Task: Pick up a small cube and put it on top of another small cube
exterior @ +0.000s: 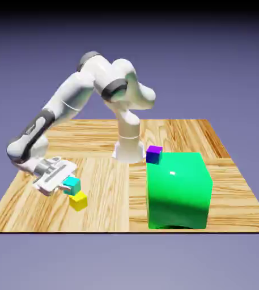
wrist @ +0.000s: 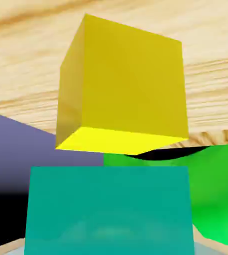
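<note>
Still in the hand (exterior: 63, 182), cyan cube (exterior: 72, 184) clear of yellow cube (exterior: 79, 200).

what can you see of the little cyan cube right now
The tiny plain cyan cube is a smooth, evenly coloured turquoise block with sharp edges and no markings, matching the tiny plain yellow cube in size. It sits at the tip of the white claw, toward the exterior view's left over the wooden table, just above and beside the yellow cube, held by the claw, not resting on it. In the hand view it fills the lower frame, hiding the claw's tips.
</note>
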Controlling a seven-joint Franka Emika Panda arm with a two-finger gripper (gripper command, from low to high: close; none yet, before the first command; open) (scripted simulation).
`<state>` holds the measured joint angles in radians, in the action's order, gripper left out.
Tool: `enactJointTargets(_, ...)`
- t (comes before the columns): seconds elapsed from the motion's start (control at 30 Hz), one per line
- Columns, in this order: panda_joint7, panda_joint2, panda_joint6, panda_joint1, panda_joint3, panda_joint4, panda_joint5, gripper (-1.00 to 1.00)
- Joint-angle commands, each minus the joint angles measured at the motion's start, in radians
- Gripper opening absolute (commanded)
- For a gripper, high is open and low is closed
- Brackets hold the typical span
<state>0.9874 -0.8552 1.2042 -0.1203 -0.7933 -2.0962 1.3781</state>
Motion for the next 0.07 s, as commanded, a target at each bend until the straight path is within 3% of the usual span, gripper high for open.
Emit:
enactJointTargets(0.0, 0.011, 0.01, -0.039, -0.035, -0.031, 0.032, -0.043, 1.0)
enactJointTargets(0.03, 0.021, 0.019, -0.073, -0.065, -0.058, 0.059, -0.081, 1.0)
